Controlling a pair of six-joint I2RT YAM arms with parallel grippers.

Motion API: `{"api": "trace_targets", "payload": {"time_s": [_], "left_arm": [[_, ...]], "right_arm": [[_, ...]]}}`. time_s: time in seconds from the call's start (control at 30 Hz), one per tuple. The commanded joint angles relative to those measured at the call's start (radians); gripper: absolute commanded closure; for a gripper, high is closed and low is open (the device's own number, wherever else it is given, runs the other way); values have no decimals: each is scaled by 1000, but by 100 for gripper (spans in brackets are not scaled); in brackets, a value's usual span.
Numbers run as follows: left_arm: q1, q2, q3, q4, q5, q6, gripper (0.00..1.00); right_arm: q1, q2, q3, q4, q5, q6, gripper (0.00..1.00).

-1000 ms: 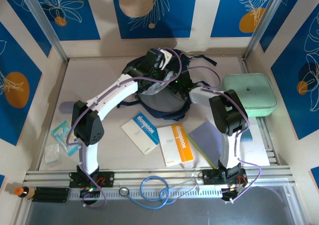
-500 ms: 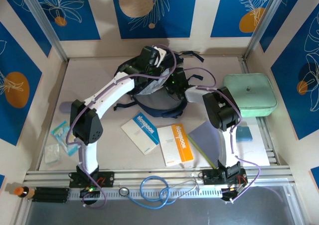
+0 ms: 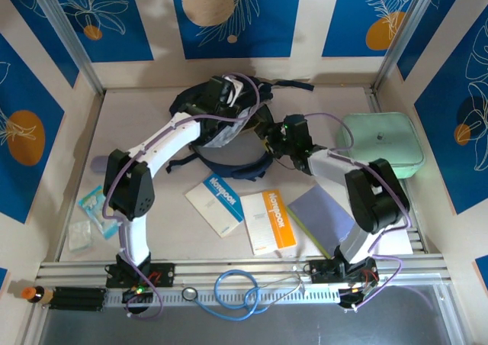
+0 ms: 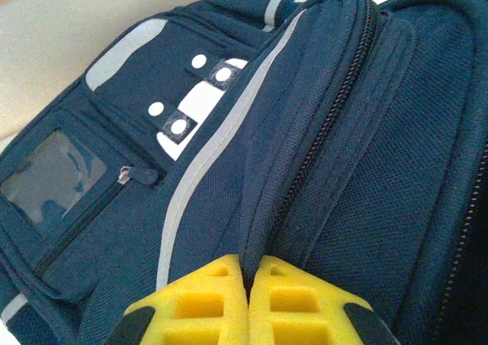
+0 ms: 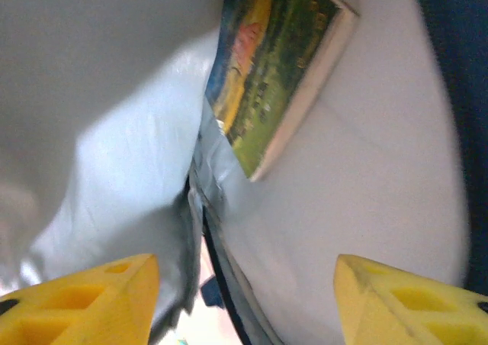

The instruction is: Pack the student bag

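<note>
One large dark navy fabric student bag lies toward the far middle of the pale beige tabletop, its mouth turned to the right and its dark straps trailing on the surface. Its weave is coarse and ribbed, with a pale stripe, light grey patches and a zip along a padded ridge. The left gripper sits on that ridge with its yellow pads pressed together on the fold of fabric beside the zip. The right gripper is at the bag's mouth, jaws wide apart with nothing between them; ahead of it a thin book with a yellow-green picture cover rests against the smooth pale grey lining. Bare table lies left of the bag — less on the right, where a mint-green rounded rectangular case sits near the side wall. Nearer the arms lie a white-and-blue booklet, a white-and-orange booklet and a flat lavender sheet, close together.
</note>
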State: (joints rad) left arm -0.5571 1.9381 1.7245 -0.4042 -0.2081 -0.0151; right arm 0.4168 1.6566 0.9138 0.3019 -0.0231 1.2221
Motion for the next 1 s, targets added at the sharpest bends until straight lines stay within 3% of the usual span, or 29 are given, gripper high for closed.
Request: {"api": "trace_targets", "payload": {"time_s": [0.0, 0.1, 0.27, 0.37, 0.6, 0.63, 0.67, 0.97], "left_arm": [[28, -50, -67, 88, -96, 28, 100], [28, -90, -160, 114, -93, 29, 99], [26, -165, -279, 89, 111, -97, 42], [25, -214, -373, 114, 206, -198, 27], [23, -261, -489, 197, 393, -354, 12], [20, -261, -496, 211, 403, -369, 2], [18, -259, -500, 225, 419, -373, 0], [8, -228, -457, 223, 431, -364, 0]], "right_arm": [[6, -93, -44, -157, 80, -150, 40], [16, -196, -93, -271, 192, -264, 41], [23, -342, -99, -532, 290, -432, 37], [28, -376, -87, -686, 263, -472, 37], [27, -397, -144, -924, 223, -351, 37], [27, -396, -157, -935, 219, -334, 36], [25, -395, -170, -937, 214, -322, 36], [-45, -300, -227, -826, 162, -251, 34]]}}
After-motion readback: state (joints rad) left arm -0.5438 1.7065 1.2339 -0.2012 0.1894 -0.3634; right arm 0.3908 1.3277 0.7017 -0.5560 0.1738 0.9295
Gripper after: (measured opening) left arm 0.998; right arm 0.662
